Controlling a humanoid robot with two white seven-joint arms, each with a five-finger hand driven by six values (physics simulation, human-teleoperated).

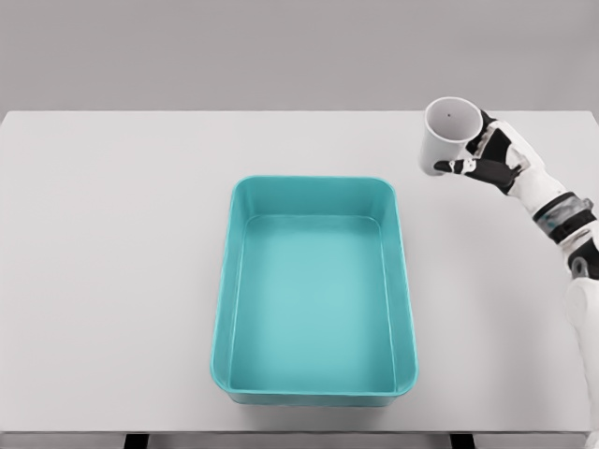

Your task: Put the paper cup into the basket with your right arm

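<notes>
Paper cup (447, 135) gripped in right hand (489, 154) fingers, right of teal basket (314, 290), upright

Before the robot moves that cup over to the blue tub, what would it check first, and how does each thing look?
1. Cup held by the right hand: ok, fingers wrap its side.
2. Cup off the table: cannot tell from this view.
3. Cup upright: ok, its mouth faces up toward the camera.
4. Basket empty: ok, nothing inside.
5. Path from cup to basket clear: ok, only bare table between them.
6. Left arm out of the way: ok, not in view.
</notes>
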